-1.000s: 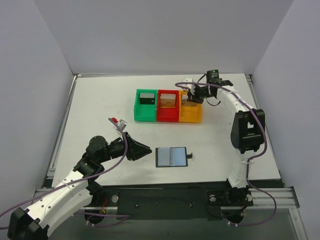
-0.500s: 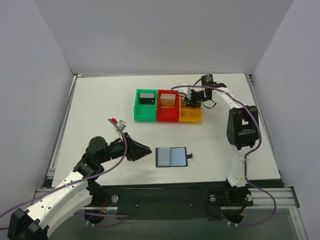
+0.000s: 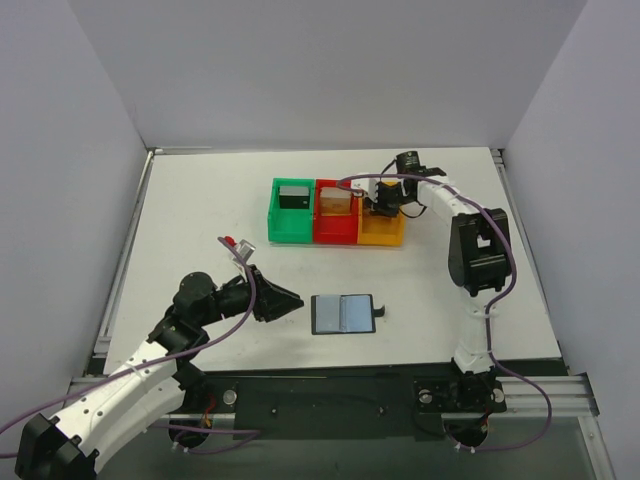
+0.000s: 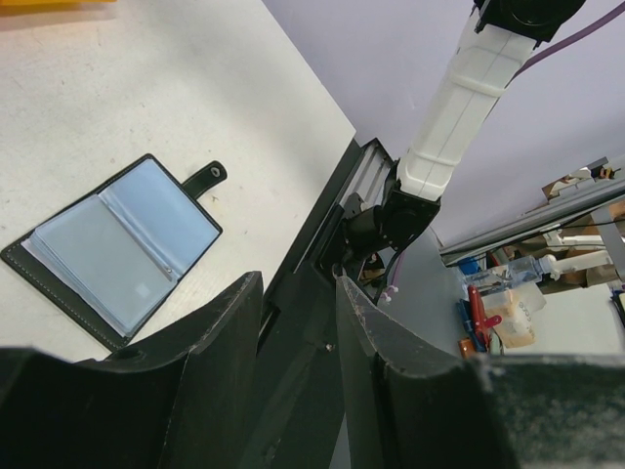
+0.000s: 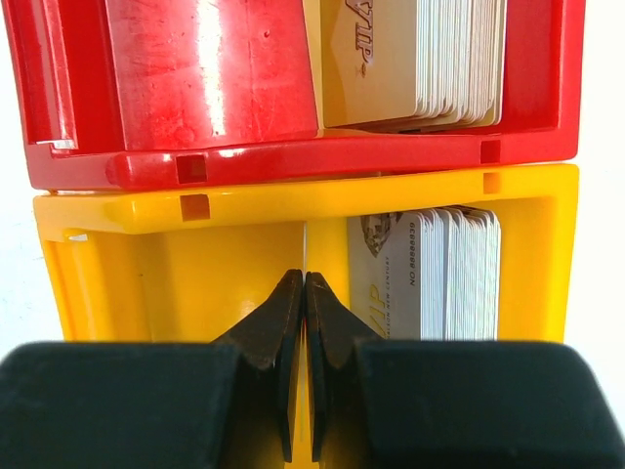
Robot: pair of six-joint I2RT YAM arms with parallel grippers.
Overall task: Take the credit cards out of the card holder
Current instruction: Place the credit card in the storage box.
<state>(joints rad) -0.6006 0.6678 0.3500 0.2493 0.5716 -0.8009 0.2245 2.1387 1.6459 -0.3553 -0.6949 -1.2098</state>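
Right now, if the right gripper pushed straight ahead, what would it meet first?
The right gripper would probably meet the floor of the yellow bin, just beside its card stack; depth is unclear.

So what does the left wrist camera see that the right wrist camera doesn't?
Only left wrist: the open holder lying on the table, the right arm, and the open, empty left gripper. Only right wrist: the red bin and the card stacks, and the right gripper shut on what looks like a thin card. Both: part of the yellow bin, black fingers and white table.
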